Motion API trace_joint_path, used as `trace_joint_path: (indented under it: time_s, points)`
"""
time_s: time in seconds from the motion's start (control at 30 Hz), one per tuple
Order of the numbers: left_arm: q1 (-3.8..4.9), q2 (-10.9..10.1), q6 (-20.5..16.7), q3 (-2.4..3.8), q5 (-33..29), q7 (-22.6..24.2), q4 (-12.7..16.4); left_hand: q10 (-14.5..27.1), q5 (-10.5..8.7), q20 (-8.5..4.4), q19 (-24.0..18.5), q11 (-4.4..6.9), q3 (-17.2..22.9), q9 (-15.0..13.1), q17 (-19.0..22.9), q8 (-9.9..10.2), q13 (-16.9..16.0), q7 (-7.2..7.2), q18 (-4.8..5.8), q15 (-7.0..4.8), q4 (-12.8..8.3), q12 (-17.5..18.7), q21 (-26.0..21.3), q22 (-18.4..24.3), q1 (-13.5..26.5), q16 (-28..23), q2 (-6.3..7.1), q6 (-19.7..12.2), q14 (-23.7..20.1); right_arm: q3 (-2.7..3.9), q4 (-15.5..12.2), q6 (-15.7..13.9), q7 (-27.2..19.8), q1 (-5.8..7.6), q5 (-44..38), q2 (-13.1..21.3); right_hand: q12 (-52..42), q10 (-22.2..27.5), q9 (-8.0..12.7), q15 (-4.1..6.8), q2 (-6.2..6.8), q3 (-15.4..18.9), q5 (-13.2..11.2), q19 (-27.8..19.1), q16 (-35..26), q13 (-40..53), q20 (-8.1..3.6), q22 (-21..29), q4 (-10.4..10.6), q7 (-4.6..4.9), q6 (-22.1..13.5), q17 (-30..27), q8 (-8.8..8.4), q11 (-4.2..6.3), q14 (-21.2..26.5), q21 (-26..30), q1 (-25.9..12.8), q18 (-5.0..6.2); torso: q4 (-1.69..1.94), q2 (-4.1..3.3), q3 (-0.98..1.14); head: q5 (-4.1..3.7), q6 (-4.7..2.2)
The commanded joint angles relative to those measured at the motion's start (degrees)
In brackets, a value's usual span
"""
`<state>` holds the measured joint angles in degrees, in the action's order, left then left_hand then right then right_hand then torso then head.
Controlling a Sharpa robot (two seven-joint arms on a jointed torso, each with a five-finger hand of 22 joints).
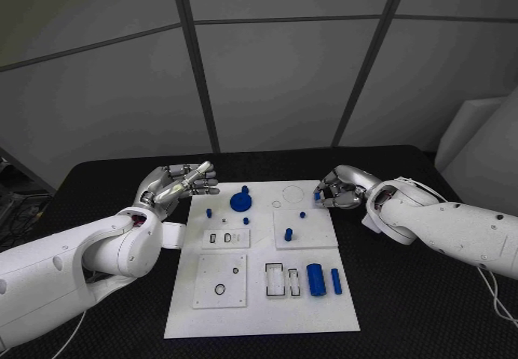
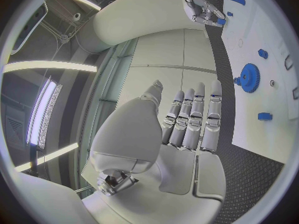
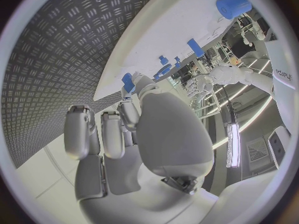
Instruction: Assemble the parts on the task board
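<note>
Fingers of the right hand (image 1: 343,188) pinch a small blue part (image 3: 127,79) over the task board (image 1: 259,314)'s upper right edge, seemingly ready for seating, while the left hand (image 1: 178,183) hovers open, holding nothing, at upper left

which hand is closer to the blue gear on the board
Left. The left hand hovers at the board's far left corner, just beside the blue gear; the right hand is across the task board, at its far right edge.
</note>
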<state>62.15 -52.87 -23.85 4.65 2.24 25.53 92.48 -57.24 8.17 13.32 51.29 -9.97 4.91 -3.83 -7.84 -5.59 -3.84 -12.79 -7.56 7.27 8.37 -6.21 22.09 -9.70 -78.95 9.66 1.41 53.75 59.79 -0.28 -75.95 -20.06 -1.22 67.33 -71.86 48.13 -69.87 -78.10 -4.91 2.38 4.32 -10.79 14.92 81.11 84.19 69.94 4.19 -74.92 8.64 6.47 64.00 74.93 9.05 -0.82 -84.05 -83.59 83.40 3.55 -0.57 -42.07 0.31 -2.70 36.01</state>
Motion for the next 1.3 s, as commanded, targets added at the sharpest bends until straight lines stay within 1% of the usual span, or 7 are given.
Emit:
trace_joint_path:
  time_s: [0.03,0.23,0.4,0.67,0.77,1.03,1.3]
  points:
    - [0.07,0.0,0.5,0.06,0.3,0.3,0.0,-0.1,-0.16,0.14,0.2,-0.19,0.1,0.1,-0.1,0.2,0.0,-0.19,-2.83,0.26,-0.4,0.1,0.3,0.0,-0.1,-0.2,-0.49,0.2,0.0,0.17,-2.7,-3.5,1.6,0.14,-0.5,0.8,-0.3,-0.1,-0.6,0.52,-0.91,-0.4,-0.4,0.2,0.3,0.1,-0.44,-3.4,-0.1,-1.02,0.8,5.1,0.50,0.01,-3.9,-0.3,0.3,-0.79,-0.14,0.16,-0.12,0.02,0.05]
    - [0.08,0.0,0.4,0.05,0.3,0.3,-0.3,-0.1,-0.16,0.14,0.2,-0.19,0.1,0.1,-0.1,0.2,0.0,-0.19,-2.83,0.26,-0.4,0.1,0.3,0.0,-0.1,-0.2,-0.49,0.2,0.0,1.24,-7.9,-4.2,4.7,0.21,-0.5,0.9,-0.3,-0.1,-0.6,0.51,-0.89,-0.4,-0.4,0.2,0.3,0.1,-0.45,-3.4,-0.1,-0.99,0.7,5.1,0.47,-0.02,-3.9,-0.2,0.2,-0.78,-0.33,0.45,-0.11,0.46,0.32]
    - [0.09,0.2,0.4,0.05,0.3,0.3,-0.8,-0.1,-0.16,0.14,0.1,-0.19,0.1,0.1,-0.1,0.2,0.0,-0.18,-2.83,0.26,-0.4,0.1,0.3,0.0,-0.1,-0.3,-0.52,0.2,0.0,1.59,-11.0,-4.1,7.7,0.24,-1.6,-2.2,-0.2,-0.1,-0.6,0.50,-0.88,-0.4,-0.5,0.2,0.3,0.0,-0.45,-3.4,-0.1,-0.97,0.7,5.1,0.45,-0.03,-3.9,-0.2,0.2,-0.78,-0.44,0.71,-0.13,0.96,0.43]
    - [0.11,0.8,0.2,0.06,0.3,0.3,-1.3,-0.2,-0.16,0.14,0.1,-0.18,0.1,0.1,-0.1,0.2,0.0,-0.16,-2.83,0.26,-0.4,0.1,0.3,0.0,-0.1,-0.3,-0.56,0.2,0.0,1.65,-12.3,-3.3,11.9,0.22,-5.0,-9.0,0.4,0.3,-0.6,0.47,-0.98,-0.5,-0.4,0.0,0.2,-0.5,-0.45,-3.2,-0.1,-0.91,0.5,4.8,0.38,-0.08,-3.8,-0.1,0.2,-0.73,0.06,1.31,-0.17,1.80,1.21]
    - [0.12,1.0,0.1,0.06,0.3,0.3,-1.4,-0.2,-0.16,0.14,0.1,-0.17,0.1,0.0,-0.1,0.2,0.0,-0.15,-2.84,0.26,-0.4,0.1,0.3,0.0,-0.1,-0.3,-0.58,0.2,0.0,1.48,-11.6,-2.8,13.1,0.20,-6.3,-11.4,0.4,0.3,-0.5,0.46,-0.96,-0.6,-0.4,0.0,0.1,-0.6,-0.45,-3.1,-0.1,-0.88,0.4,4.7,0.35,-0.10,-3.8,-0.1,0.1,-0.73,0.22,1.56,-0.27,2.20,1.62]
    - [0.14,1.2,-0.3,0.06,0.3,0.4,-2.0,-0.3,-0.17,0.15,0.1,-0.15,0.1,0.0,-0.1,0.2,0.0,-0.14,-2.84,0.25,-0.4,0.1,0.4,0.0,-0.1,-0.3,-0.61,0.3,0.0,-0.24,-9.8,-0.8,15.6,-0.52,-8.4,-16.1,0.9,0.6,-0.4,0.34,-0.77,-0.5,-0.2,-0.2,0.0,-1.0,-0.40,-2.9,0.0,-0.68,0.0,4.5,0.18,-0.27,-3.7,0.0,-0.4,-0.67,0.36,1.69,-0.29,2.82,1.94]
    - [0.15,1.3,-0.5,0.06,0.3,0.4,-2.4,-0.3,-0.17,0.15,0.1,-0.15,0.1,0.0,-0.1,0.2,0.0,-0.14,-2.84,0.25,-0.4,0.1,0.4,0.0,-0.1,-0.3,-0.61,0.3,0.0,-0.83,-8.1,0.9,17.0,-2.03,-10.3,-19.3,1.2,0.8,-0.4,0.27,-0.65,-0.5,-0.2,-0.4,-0.1,-1.2,-0.35,-2.8,0.1,-0.60,-0.1,4.3,0.13,-0.35,-3.7,0.1,-0.8,-0.64,0.38,1.59,-0.25,2.84,1.90]
